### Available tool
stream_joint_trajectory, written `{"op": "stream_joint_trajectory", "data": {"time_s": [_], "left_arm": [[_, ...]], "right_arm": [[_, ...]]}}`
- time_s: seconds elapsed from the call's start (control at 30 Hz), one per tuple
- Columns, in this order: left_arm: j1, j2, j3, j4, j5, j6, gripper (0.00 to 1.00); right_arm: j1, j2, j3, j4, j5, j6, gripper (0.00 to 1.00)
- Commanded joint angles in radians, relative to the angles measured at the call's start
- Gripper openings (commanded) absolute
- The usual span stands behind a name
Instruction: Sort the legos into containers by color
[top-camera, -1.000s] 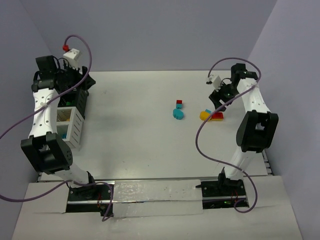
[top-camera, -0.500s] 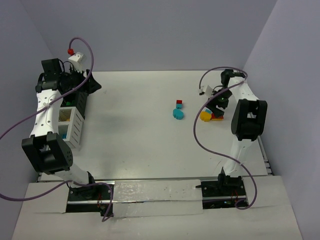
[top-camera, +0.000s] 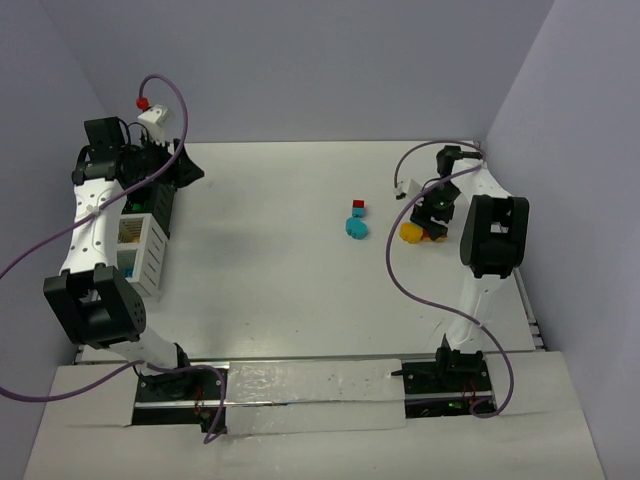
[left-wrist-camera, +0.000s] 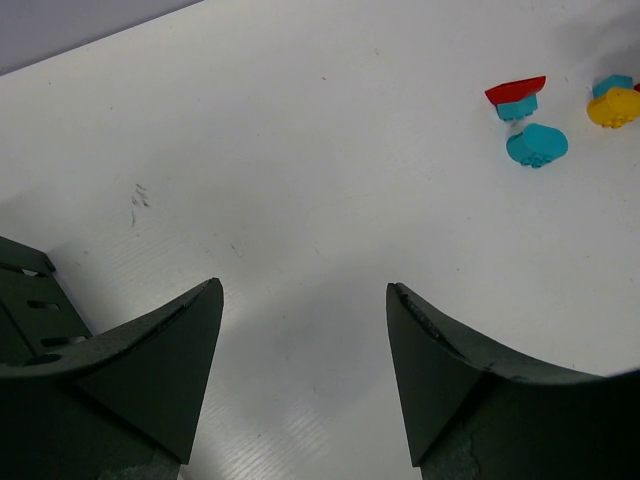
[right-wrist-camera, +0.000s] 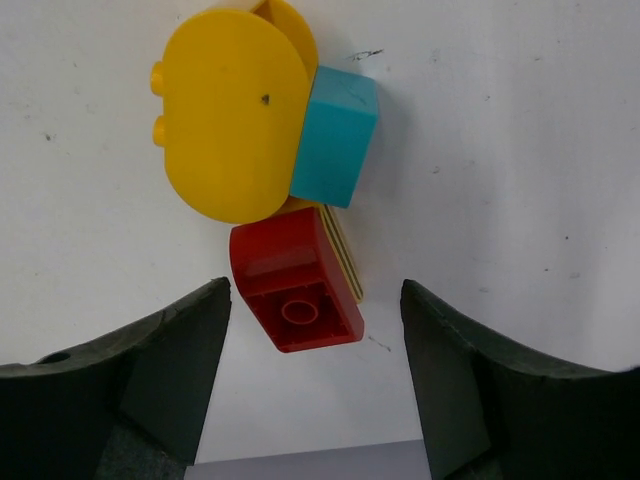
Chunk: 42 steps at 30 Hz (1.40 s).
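Found a yellow round piece (right-wrist-camera: 225, 125) with a cyan brick (right-wrist-camera: 335, 135) and a red brick (right-wrist-camera: 295, 290) crowded against it. Saw the right gripper (right-wrist-camera: 312, 305) low over them, fingers apart on both sides of the red brick, gripping nothing. Spotted a cyan round piece (left-wrist-camera: 537, 145) and a red-on-cyan stack (left-wrist-camera: 515, 98) near the yellow piece. Saw the left gripper (left-wrist-camera: 303, 290) far from it, by the black bin (top-camera: 160, 208), fingers apart, empty.

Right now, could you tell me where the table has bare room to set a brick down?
The widest bare stretch of table lies between the white bin at left and the cyan rounded piece; the near strip by the arm bases is bare too. Crowded: around the right gripper, over the yellow piece and red brick.
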Motion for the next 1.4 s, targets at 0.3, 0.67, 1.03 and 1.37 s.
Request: {"op": "stream_joint_trajectory", "data": {"time_s": [0.3,0.67,1.03,1.37], "left_arm": [[-0.003,-0.011,-0.007,0.024,0.03,-0.001,0.75],[-0.007,-0.035,-0.003,0.052,0.157,-0.07,0.78],[-0.154,-0.102,-0.104,0.264,0.439,-0.363,0.84],[-0.287,-0.178,-0.223,0.494,0.512,-0.555,0.86]], "right_arm": [[0.008,-0.053,-0.08,0.085,0.021,-0.05,0.29],[-0.041,-0.171,0.16,-0.121,-0.204,0.136,0.0],[0.231,-0.341,0.195,0.122,-0.766,0.783,0.0],[0.491,-0.421,0.022,0.827,-0.9,1.405,0.0]]}}
